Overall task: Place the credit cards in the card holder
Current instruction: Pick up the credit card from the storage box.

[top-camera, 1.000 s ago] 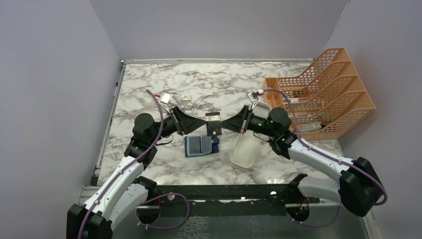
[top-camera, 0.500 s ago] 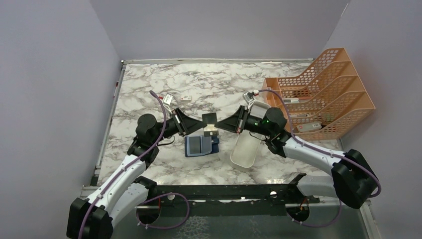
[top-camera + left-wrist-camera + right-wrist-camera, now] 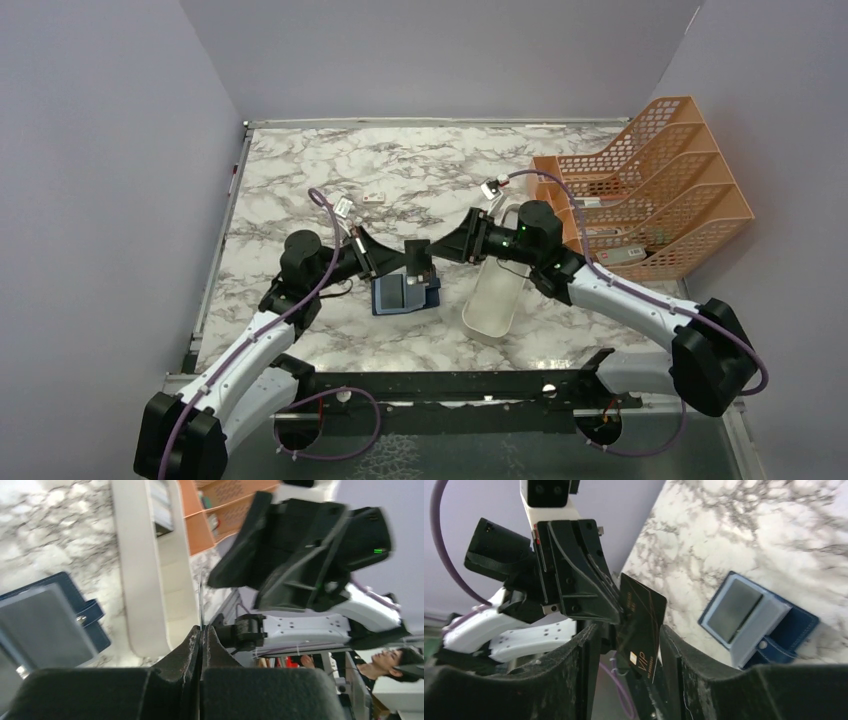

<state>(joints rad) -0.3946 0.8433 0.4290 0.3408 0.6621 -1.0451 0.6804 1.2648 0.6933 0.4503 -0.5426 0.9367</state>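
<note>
A dark credit card (image 3: 641,625) is held on edge just above the open card holder (image 3: 405,293). It is pinched at one margin by the closed left end effector (image 3: 398,262), while the right end effector (image 3: 438,251) is parted around it without gripping. The card is judged light, stiff and slick, best taken by an edge. A white tray (image 3: 493,300) lies just beside the card holder and an orange rack (image 3: 650,185) well beyond it, neither judged in the way on the bench (image 3: 300,180).

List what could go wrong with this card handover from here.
The left hand pinches only an edge of the card, so it may pivot or slip. The right hand, open, flanks the card closely; backing out askew might drag it loose. If dropped, it could land off the holder.
</note>
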